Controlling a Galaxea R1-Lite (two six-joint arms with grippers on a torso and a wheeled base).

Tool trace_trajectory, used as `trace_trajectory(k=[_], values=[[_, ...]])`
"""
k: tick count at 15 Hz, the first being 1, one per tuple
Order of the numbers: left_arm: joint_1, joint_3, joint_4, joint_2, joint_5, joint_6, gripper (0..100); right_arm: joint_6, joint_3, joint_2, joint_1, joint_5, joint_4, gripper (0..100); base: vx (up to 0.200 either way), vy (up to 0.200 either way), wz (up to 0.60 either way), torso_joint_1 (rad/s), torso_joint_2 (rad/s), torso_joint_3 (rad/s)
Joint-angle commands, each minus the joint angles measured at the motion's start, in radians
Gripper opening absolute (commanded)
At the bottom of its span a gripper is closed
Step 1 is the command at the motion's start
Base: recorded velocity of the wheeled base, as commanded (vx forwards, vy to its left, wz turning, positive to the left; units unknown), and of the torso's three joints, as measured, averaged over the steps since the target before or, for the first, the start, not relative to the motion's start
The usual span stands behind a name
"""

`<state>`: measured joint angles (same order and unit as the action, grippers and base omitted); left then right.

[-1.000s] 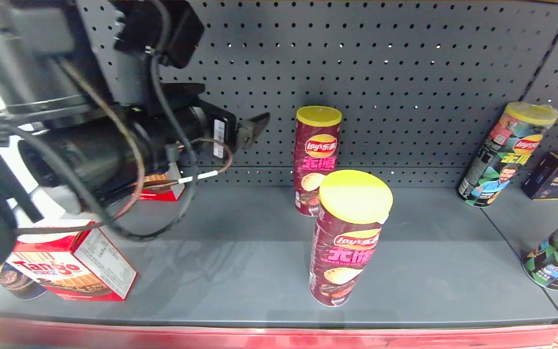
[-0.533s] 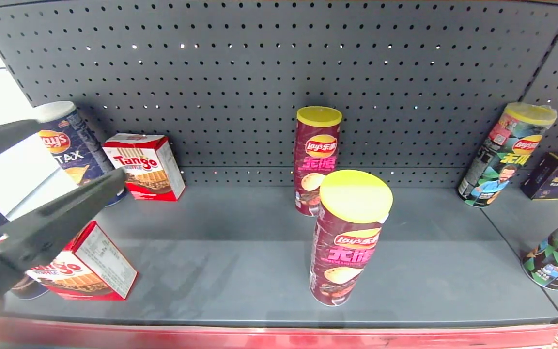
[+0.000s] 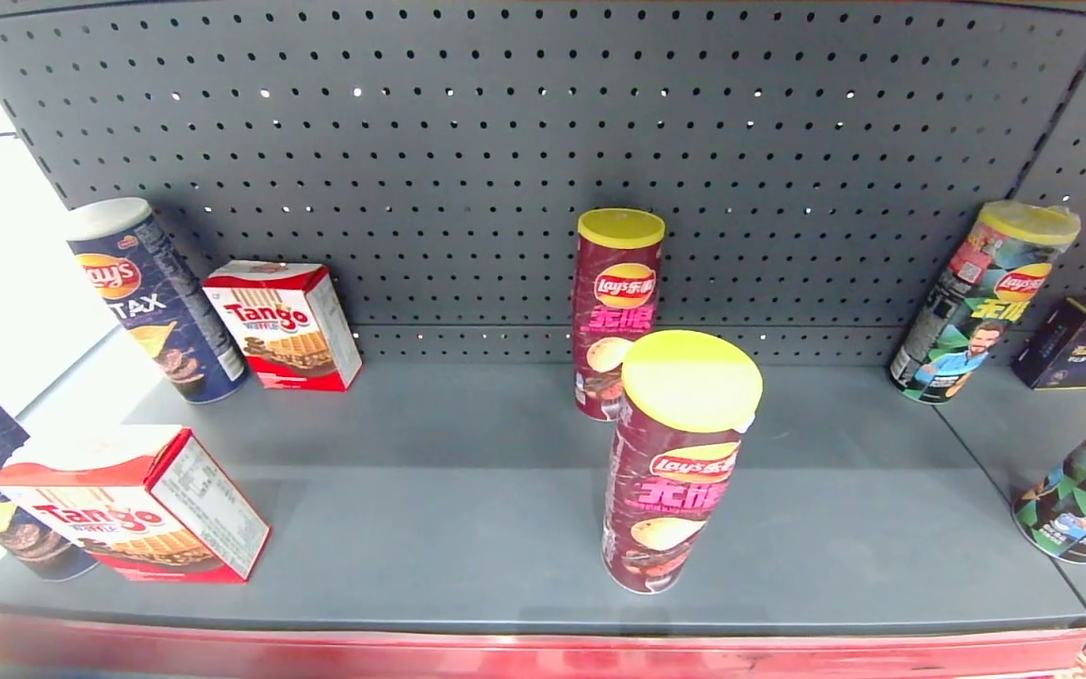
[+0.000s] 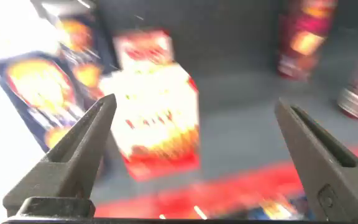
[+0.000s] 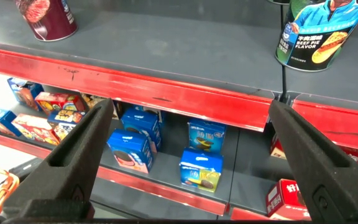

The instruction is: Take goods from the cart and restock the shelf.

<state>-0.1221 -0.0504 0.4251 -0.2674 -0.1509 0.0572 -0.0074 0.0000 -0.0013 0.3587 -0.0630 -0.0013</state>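
One wide grey shelf (image 3: 468,509) carries the goods. The largest of them are the chip cans. The front maroon can (image 3: 680,462) stands upright near the shelf edge, with the rear maroon can (image 3: 617,311) just behind it at the back wall. A blue can (image 3: 156,302) stands at the left rear and two green cans (image 3: 981,302) stand at the right. I judge these cans to be light, stiff cardboard tubes with a smooth, rather slippery skin. They are tall and narrow, so they would tip easily. The best hold seems to be across the middle of the body, below the plastic lid, with moderate force so that the wall does not crush. Smaller are the wafer boxes: the rear wafer box (image 3: 284,325) is just beside the blue can, and the front wafer box (image 3: 133,505) lies askew near the front left corner. They look light, of thin card that dents, so I would take one by two opposite flat faces, not by a corner. The left tool (image 4: 196,106) is released, its fingers wide apart with nothing between them, and it seems to face the front wafer box, though this view is blurred. The right tool (image 5: 191,107) is released and empty too, low before the red front edge of the shelf.
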Motion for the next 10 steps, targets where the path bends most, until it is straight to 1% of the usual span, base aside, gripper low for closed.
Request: trace_trajectory(k=[1,2,3,4,5,7,8,9,10], values=[[0.144,0.05,-0.184,0.224,-0.164,-0.048,100,0.0,0.0,0.001,0.0,0.0,0.0,100,0.0,0.0,0.0,0.0,0.0,0.0],[0.131,0.05,-0.252,0.248,-0.182,-0.043,100,0.0,0.0,0.001,0.0,0.0,0.0,100,0.0,0.0,0.0,0.0,0.0,0.0],[0.122,0.05,-0.356,0.266,-0.18,-0.01,100,0.0,0.0,0.001,0.0,0.0,0.0,100,0.0,0.0,0.0,0.0,0.0,0.0],[0.122,0.049,-0.373,0.266,-0.179,0.0,100,0.0,0.0,0.001,0.0,0.0,0.0,100,0.0,0.0,0.0,0.0,0.0,0.0],[0.122,0.05,-0.364,0.266,-0.161,-0.002,100,0.0,0.0,0.001,0.0,0.0,0.0,100,0.0,0.0,0.0,0.0,0.0,0.0],[0.124,0.05,-0.361,0.264,-0.073,-0.008,100,0.0,0.0,0.001,0.0,0.0,0.0,100,0.0,0.0,0.0,0.0,0.0,0.0],[0.124,0.05,-0.361,0.264,-0.056,-0.008,100,0.0,0.0,0.001,0.0,0.0,0.0,100,0.0,0.0,0.0,0.0,0.0,0.0],[0.124,0.05,-0.361,0.264,-0.053,-0.01,100,0.0,0.0,0.001,0.0,0.0,0.0,100,0.0,0.0,0.0,0.0,0.0,0.0],[0.124,0.05,-0.361,0.264,-0.056,-0.045,100,0.0,0.0,0.001,0.0,0.0,0.0,100,0.0,0.0,0.0,0.0,0.0,0.0]])
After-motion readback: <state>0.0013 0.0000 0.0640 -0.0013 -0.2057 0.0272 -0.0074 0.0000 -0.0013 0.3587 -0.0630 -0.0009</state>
